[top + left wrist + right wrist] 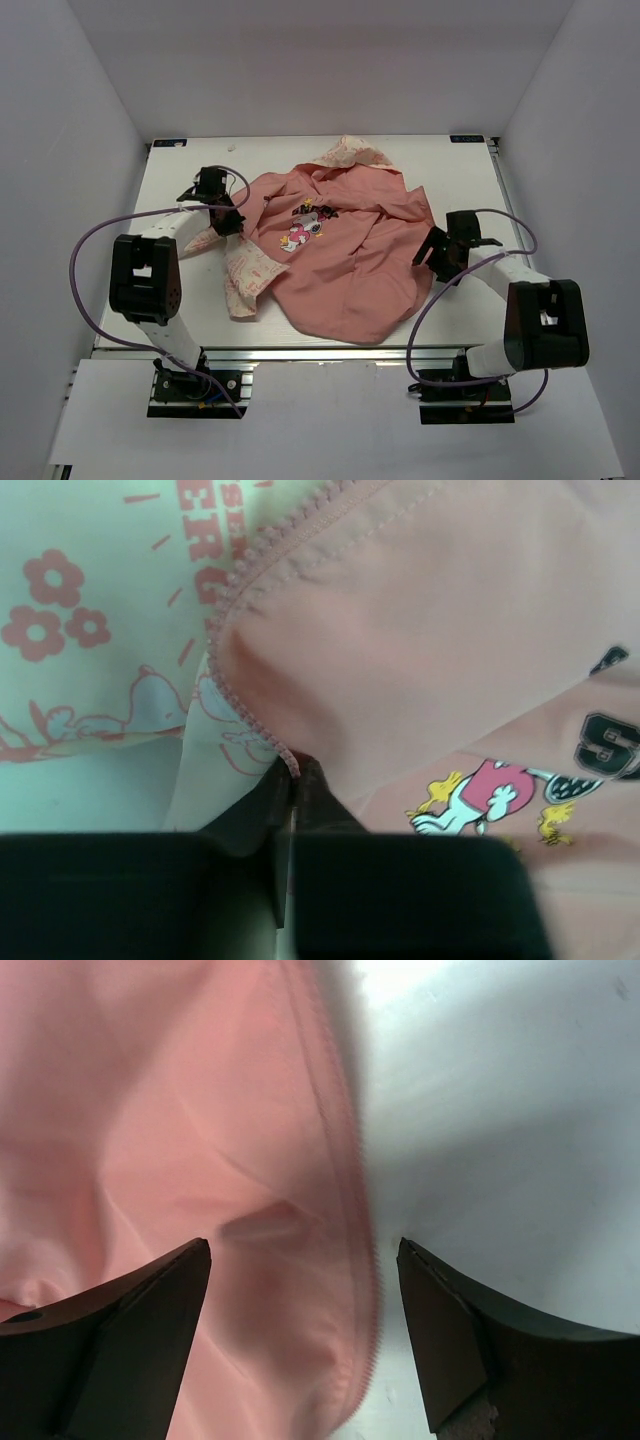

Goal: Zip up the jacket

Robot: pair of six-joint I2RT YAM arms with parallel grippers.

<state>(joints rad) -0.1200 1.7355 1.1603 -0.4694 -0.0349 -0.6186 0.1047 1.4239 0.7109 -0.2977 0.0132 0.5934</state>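
Note:
The jacket point(340, 260) lies spread open on the white table point(470, 170) with its salmon-pink outer side up. A cream printed sleeve point(245, 280) is folded out at the left. My left gripper point(228, 218) sits at the jacket's left front edge. In the left wrist view that gripper point(296, 768) is shut on the pink zipper edge point(235, 590). My right gripper point(432, 250) is at the jacket's right edge. It stands open point(303, 1245) over the fabric, with the other zipper edge point(365, 1290) lying between its fingers.
The hood point(355, 153) points toward the table's far edge. A cartoon print point(303, 228) shows on the outer side near the left gripper. White walls close in the table on three sides. Purple cables point(80, 260) loop beside both arms.

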